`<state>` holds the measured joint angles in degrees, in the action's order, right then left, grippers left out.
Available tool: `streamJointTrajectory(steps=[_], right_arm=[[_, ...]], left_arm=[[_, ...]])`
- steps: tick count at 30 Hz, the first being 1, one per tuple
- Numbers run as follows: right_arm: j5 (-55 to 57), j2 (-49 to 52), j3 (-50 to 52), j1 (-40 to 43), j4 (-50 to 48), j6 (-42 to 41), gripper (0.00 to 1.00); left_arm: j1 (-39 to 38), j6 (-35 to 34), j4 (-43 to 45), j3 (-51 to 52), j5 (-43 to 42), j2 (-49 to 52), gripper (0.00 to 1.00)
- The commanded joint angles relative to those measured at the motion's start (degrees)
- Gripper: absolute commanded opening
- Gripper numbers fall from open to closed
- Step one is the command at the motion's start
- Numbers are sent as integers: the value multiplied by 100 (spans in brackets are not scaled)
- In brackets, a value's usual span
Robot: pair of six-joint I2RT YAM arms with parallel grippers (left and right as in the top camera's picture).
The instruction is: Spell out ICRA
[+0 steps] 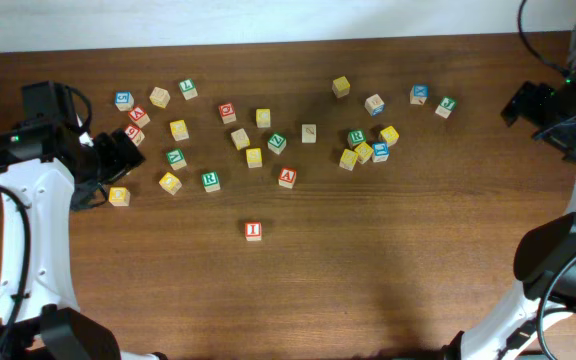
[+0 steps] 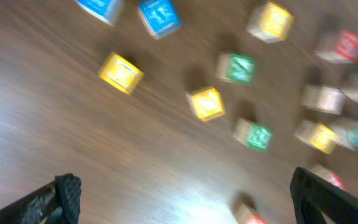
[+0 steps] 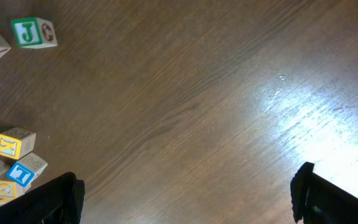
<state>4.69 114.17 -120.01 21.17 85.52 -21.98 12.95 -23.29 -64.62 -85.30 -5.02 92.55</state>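
A wooden block with a red I [image 1: 254, 231] sits alone on the table, in front of the scattered letter blocks. A red A block [image 1: 287, 177] and a green R block [image 1: 210, 181] lie in the scatter, with another green R [image 1: 356, 137] further right. A block with a round red letter [image 1: 227, 111] lies at the back. My left gripper [image 1: 118, 152] hovers over the left cluster, open and empty; its view [image 2: 185, 208] is blurred. My right gripper [image 1: 526, 102] is open and empty [image 3: 185, 199] over bare wood at the far right.
The right wrist view shows a green J block [image 3: 33, 32] and a small cluster with a yellow block [image 3: 15, 144] to the left. The left wrist view shows blurred yellow blocks [image 2: 122, 73] and green blocks [image 2: 237, 68]. A yellow block [image 1: 119, 196] lies by my left arm.
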Motion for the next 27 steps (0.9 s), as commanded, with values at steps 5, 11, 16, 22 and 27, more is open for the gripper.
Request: streamJointTrajectory(steps=[5, 11, 16, 22, 27], right_arm=[[-57, -33, -17, 98, 17, 55, 98], [-57, -33, -17, 98, 20, 55, 98], [-57, -33, -17, 98, 20, 55, 98], [-57, -33, -17, 98, 20, 55, 98], [-57, -33, -17, 98, 20, 55, 98]], left_arm=[[-822, 796, 374, -627, -2621, -52, 100], [-2474, 798, -516, -3200, -184, 994, 99], [-2835, 798, 22, -3700, 487, 2376, 99], [-3211, 212, 835, -3700, 1803, 3567, 94], [-3523, 208, 1451, -3700, 2046, 4212, 92]])
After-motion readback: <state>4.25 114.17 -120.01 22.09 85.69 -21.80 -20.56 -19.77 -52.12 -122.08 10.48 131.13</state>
